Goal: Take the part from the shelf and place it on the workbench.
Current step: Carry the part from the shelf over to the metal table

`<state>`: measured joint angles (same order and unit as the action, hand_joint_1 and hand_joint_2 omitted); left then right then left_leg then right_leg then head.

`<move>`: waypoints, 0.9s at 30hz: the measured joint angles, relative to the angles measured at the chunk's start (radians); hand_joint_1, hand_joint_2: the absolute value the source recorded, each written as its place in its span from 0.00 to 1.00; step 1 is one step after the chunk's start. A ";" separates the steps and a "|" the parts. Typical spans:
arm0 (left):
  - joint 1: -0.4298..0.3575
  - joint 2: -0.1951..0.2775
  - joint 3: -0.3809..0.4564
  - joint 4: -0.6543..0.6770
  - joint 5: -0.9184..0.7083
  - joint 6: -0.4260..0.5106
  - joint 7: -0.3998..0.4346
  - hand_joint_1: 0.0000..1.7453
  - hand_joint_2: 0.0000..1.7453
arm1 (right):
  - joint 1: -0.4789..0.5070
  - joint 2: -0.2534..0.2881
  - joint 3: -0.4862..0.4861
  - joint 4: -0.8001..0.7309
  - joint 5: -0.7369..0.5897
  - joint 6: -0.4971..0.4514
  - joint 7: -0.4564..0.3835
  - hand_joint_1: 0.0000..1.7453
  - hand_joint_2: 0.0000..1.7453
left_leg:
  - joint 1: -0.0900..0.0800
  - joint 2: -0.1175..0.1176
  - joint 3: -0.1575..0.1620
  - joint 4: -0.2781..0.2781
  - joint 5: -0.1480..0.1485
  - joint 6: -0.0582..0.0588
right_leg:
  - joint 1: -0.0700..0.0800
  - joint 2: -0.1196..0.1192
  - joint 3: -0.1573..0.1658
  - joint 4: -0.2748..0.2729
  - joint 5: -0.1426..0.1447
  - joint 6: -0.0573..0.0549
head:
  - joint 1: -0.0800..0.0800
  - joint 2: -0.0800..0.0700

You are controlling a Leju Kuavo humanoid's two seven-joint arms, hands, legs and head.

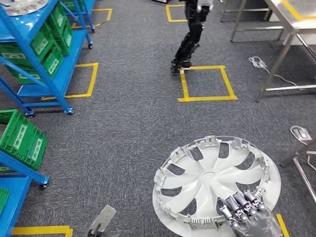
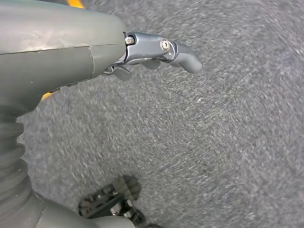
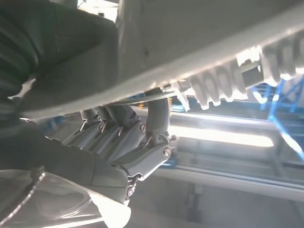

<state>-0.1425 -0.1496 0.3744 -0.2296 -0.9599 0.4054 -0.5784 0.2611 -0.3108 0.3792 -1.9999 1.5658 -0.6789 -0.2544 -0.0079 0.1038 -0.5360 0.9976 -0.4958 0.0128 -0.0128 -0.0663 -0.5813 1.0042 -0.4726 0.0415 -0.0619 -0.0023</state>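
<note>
Over grey workshop carpet (image 1: 130, 128), the right hand (image 1: 242, 210) clasped the silver-white plastic wheel cover (image 1: 212, 180) by its near rim, mid-carry; the left hand (image 2: 157, 50) hung slack-fingered, holding nothing. Next, seemingly, reaching the steel workbench (image 1: 294, 19) ahead-right.

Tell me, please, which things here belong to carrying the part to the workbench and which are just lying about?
Part of the job:
- hubcap, gripped by the right hand
- steel workbench

Just lying about:
- blue shelf
- green crates
- yellow floor tape
- cable on the carpet
- another robot's legs
</note>
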 joint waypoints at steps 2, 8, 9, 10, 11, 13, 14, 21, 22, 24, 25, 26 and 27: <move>-0.001 -0.001 -0.001 0.000 -0.001 0.000 0.000 0.00 1.00 | 0.010 0.008 -0.011 -0.006 0.000 -0.001 -0.008 1.00 1.00 | 0.003 0.008 0.005 0.003 -0.006 -0.011 | 0.000 0.024 -0.002 -0.001 0.003 -0.015 | -0.001 0.000; 0.006 0.000 -0.003 0.000 -0.001 -0.001 -0.001 0.00 1.00 | 0.021 0.026 -0.030 -0.015 0.000 -0.001 -0.022 1.00 1.00 | 0.013 -0.095 -0.114 0.289 -0.153 -0.022 | 0.003 0.095 -0.003 -0.003 0.010 -0.041 | -0.005 0.000; 0.008 0.000 -0.002 0.000 0.000 -0.001 -0.002 0.00 1.00 | 0.023 0.028 -0.034 -0.015 0.000 -0.001 -0.025 1.00 1.00 | 0.012 -0.096 -0.123 0.305 -0.147 -0.017 | 0.006 0.110 -0.004 -0.002 0.011 -0.041 | -0.005 0.000; 0.008 0.000 -0.002 0.000 0.002 -0.001 -0.003 0.00 1.00 | 0.025 0.030 -0.037 -0.015 0.000 -0.001 -0.028 1.00 1.00 | 0.010 -0.099 -0.112 0.276 -0.119 -0.011 | 0.008 0.125 -0.003 -0.001 0.011 -0.042 | -0.005 0.000; 0.008 0.000 -0.002 0.000 0.004 -0.001 -0.006 0.00 1.00 | 0.027 0.032 -0.041 -0.016 0.000 -0.001 -0.030 1.00 1.00 | 0.008 -0.110 -0.086 0.213 -0.078 -0.004 | 0.009 0.139 -0.003 -0.001 0.012 -0.041 | -0.004 0.000; 0.007 0.001 -0.003 0.000 0.007 -0.001 -0.012 0.00 1.00 | 0.030 0.035 -0.048 -0.019 0.000 -0.001 -0.031 1.00 1.00 | 0.004 -0.162 -0.026 0.073 -0.016 0.011 | 0.008 0.165 -0.005 0.001 0.014 -0.038 | -0.004 0.000; 0.006 0.001 -0.003 0.000 0.008 -0.001 -0.015 0.00 1.00 | 0.032 0.036 -0.053 -0.021 0.000 -0.001 -0.032 1.00 1.00 | 0.003 -0.182 -0.009 0.032 -0.003 0.015 | 0.007 0.176 -0.008 0.001 0.016 -0.034 | -0.004 0.000; 0.001 -0.013 -0.006 -0.001 0.010 -0.002 -0.020 0.00 1.00 | 0.054 0.038 -0.086 -0.033 -0.001 -0.002 -0.032 1.00 1.00 | 0.006 -0.118 0.007 -0.025 0.021 0.031 | 0.007 0.106 -0.093 0.127 -0.052 -0.001 | 0.001 0.000; 0.003 -0.014 -0.006 -0.001 0.012 -0.002 -0.020 0.00 1.00 | 0.054 0.038 -0.089 -0.034 -0.001 -0.002 -0.032 1.00 1.00 | 0.006 -0.102 0.006 -0.025 0.021 0.032 | 0.005 0.087 -0.125 0.197 -0.084 0.003 | 0.002 0.000; 0.005 -0.014 -0.005 -0.001 0.016 -0.003 -0.020 0.00 1.00 | 0.059 0.039 -0.095 -0.034 -0.001 -0.002 -0.030 1.00 1.00 | 0.005 -0.069 0.005 -0.025 0.019 0.031 | -0.001 0.073 -0.158 0.275 -0.104 0.013 | 0.002 0.000; 0.005 -0.015 -0.005 -0.001 0.017 -0.003 -0.020 0.00 1.00 | 0.062 0.039 -0.098 -0.035 -0.001 -0.002 -0.030 1.00 1.00 | 0.006 -0.055 0.006 -0.024 0.018 0.029 | -0.004 0.067 -0.146 0.256 -0.086 0.017 | 0.002 0.000; 0.004 -0.015 -0.005 -0.001 0.018 -0.003 -0.021 0.00 1.00 | 0.066 0.039 -0.101 -0.035 -0.001 -0.002 -0.030 1.00 1.00 | 0.007 -0.043 0.007 -0.023 0.016 0.026 | -0.007 0.057 -0.112 0.198 -0.056 0.021 | 0.002 0.000; 0.003 -0.016 -0.005 -0.001 0.018 -0.003 -0.021 0.00 1.00 | 0.068 0.039 -0.105 -0.035 -0.001 -0.002 -0.030 1.00 1.00 | 0.007 -0.032 0.008 -0.020 0.012 0.021 | -0.008 0.035 -0.068 0.120 -0.028 0.023 | 0.003 0.000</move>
<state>-0.1390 -0.1654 0.3692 -0.2304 -0.9414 0.4022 -0.5991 0.3296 -0.2714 0.2747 -2.0345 1.5646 -0.6813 -0.2843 -0.0004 0.0720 -0.5279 0.9775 -0.4834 0.0338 -0.0211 -0.0317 -0.6495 1.1238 -0.5005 0.0650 -0.0591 -0.0023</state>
